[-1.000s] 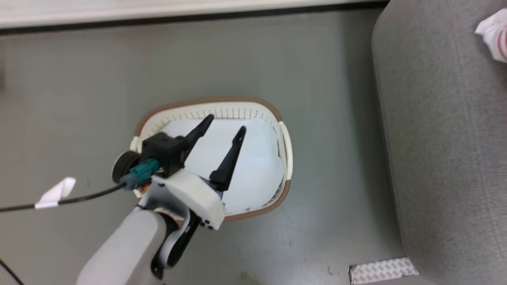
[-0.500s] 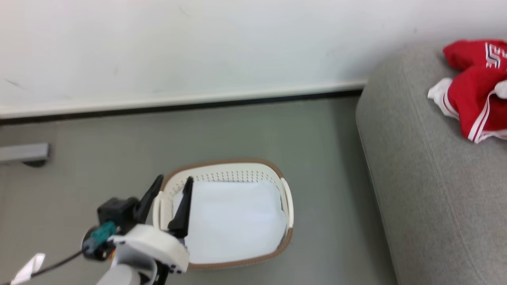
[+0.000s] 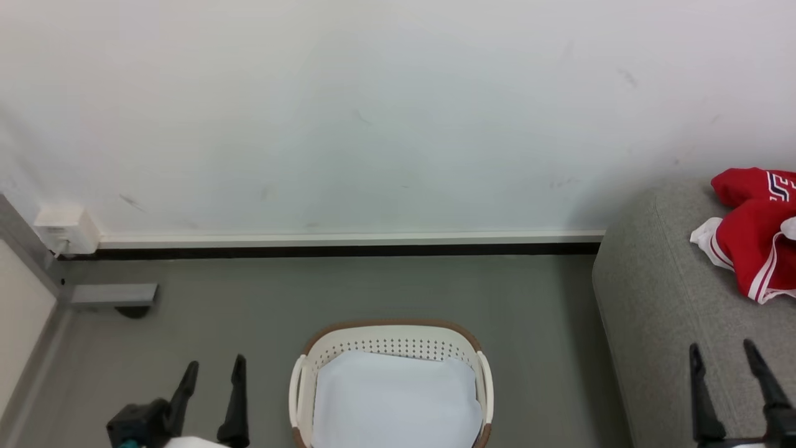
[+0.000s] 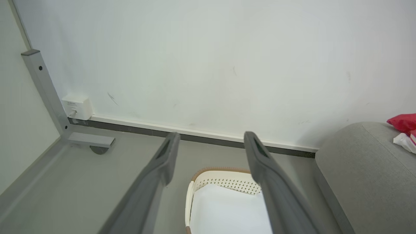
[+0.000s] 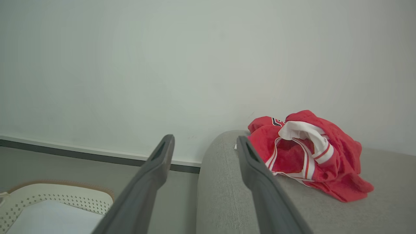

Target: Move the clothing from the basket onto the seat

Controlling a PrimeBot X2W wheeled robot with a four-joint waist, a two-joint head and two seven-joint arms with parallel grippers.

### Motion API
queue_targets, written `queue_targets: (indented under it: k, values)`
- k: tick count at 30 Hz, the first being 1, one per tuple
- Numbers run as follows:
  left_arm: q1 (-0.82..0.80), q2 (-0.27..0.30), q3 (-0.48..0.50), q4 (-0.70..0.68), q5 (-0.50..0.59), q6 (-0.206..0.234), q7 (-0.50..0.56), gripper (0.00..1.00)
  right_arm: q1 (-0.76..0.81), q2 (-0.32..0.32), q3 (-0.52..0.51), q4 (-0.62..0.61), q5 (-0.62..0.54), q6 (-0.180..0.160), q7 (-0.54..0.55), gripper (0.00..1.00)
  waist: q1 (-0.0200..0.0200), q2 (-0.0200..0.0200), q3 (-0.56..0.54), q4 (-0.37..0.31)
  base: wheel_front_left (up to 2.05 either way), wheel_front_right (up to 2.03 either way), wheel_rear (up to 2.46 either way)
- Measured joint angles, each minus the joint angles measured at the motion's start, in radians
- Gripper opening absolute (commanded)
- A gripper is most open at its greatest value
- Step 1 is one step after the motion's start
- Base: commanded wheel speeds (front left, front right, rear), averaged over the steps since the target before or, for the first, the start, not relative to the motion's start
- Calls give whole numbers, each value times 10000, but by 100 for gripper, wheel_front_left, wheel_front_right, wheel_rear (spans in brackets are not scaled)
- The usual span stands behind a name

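Head view: basket [image 3: 392,344] on floor [image 3: 236,292] before white wall [image 3: 373,112].

No legible text (lettering [image 3: 780,185] on the jersey [image 3: 754,239] cut off, unreadable)

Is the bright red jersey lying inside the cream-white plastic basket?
No, the bright red jersey lies on the light grey fabric sofa, while the cream-white perforated plastic basket holds a pale sheet.

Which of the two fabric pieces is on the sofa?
The crumpled red jersey with white striped trim lies on the grey sofa; the plain pale sheet lies flat inside the basket.
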Motion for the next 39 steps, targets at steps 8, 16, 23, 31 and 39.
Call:
queue_targets:
  k: [8,16,23,31,39]
  values:
    - [1118,-729,915,-203,1160,-633,-8,100,715,217,364,855,2,0,-209,100,2,0,-439,95,0,0,0]
    - [1395,-1266,1657,-150,2034,-1434,-8,100,904,236,1011,961,619,0,-219,100,3,0,-556,26,0,0,0]
    - [1406,-1630,2236,36,2656,-1820,-8,100,904,242,1371,938,811,0,-221,100,3,0,-593,68,0,0,0]
    - [1407,-1929,2721,222,3150,-2144,-10,100,893,242,1503,917,924,0,-221,100,3,0,-630,109,0,0,0]
    - [1442,-2073,2918,443,3402,-2364,-4,0,938,253,1547,1078,1053,0,-196,0,3,0,-674,115,0,0,0]
